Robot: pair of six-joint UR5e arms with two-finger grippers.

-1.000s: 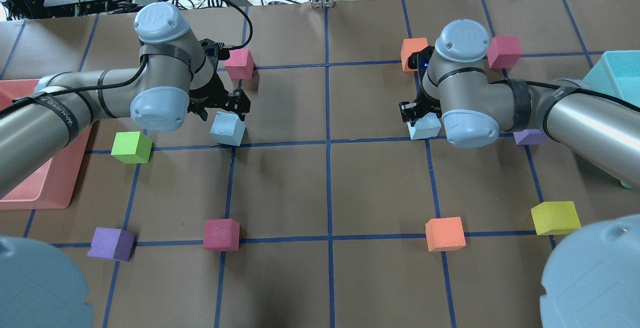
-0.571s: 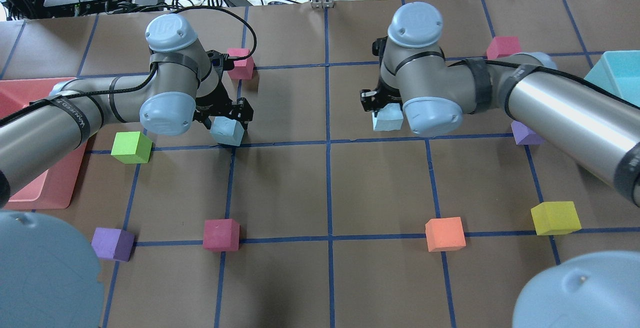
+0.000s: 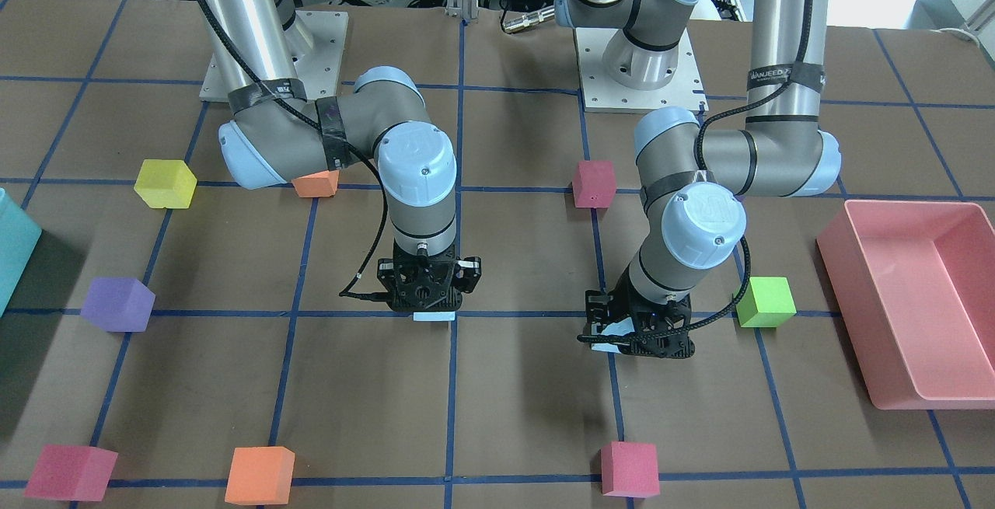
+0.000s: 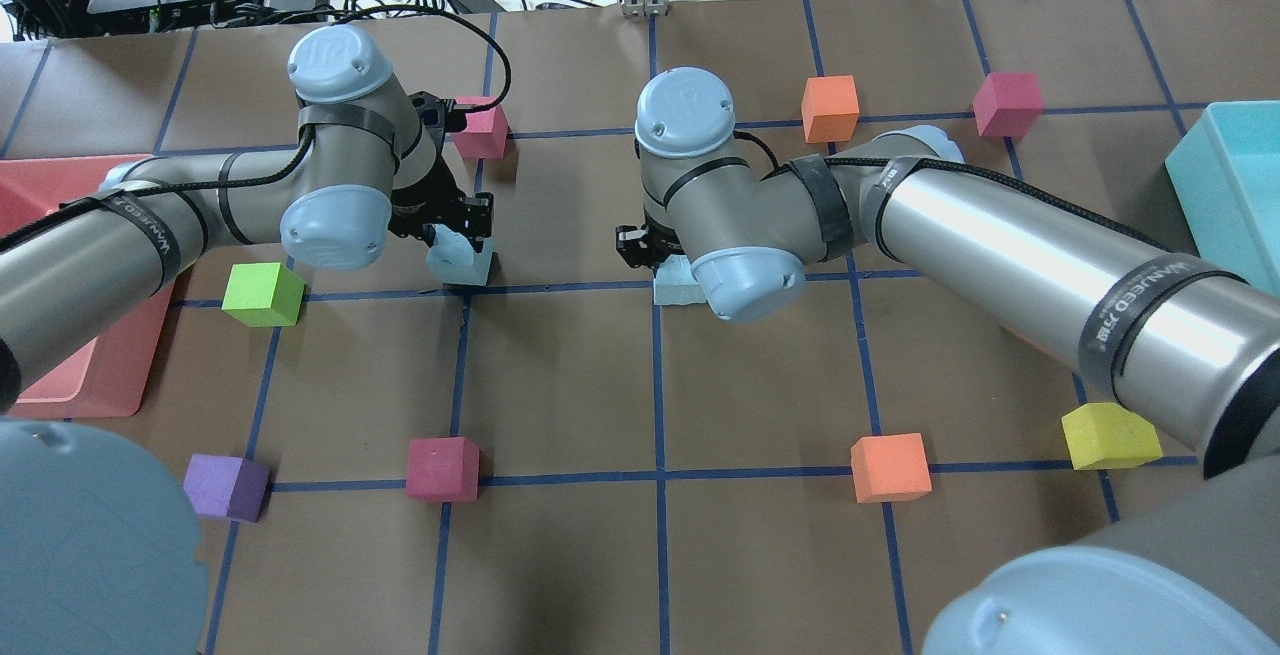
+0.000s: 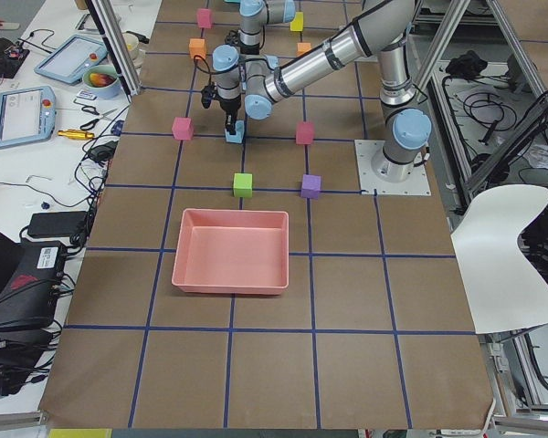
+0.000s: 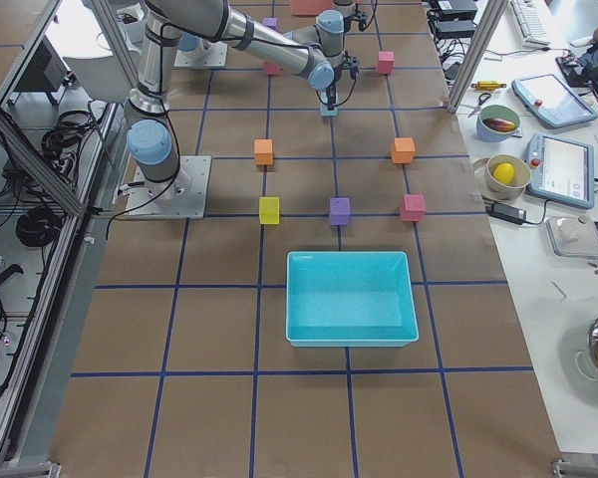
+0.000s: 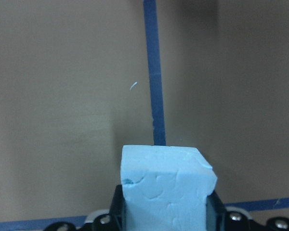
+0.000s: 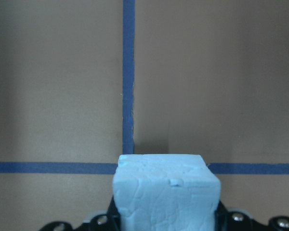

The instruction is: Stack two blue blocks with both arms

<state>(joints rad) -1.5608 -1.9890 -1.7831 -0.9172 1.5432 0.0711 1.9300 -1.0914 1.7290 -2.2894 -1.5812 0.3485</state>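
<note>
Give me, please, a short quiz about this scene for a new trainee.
1. True or false: the left blue block already sits on the right blue block.
2. Which cube lies nearest the pink bin? A. green B. yellow C. orange
3. Short answer: what does each end effector hold?

Key
1. False. The blocks are apart, one in the left end effector and one in the right end effector.
2. A, the green cube.
3. One blue block each.
</note>
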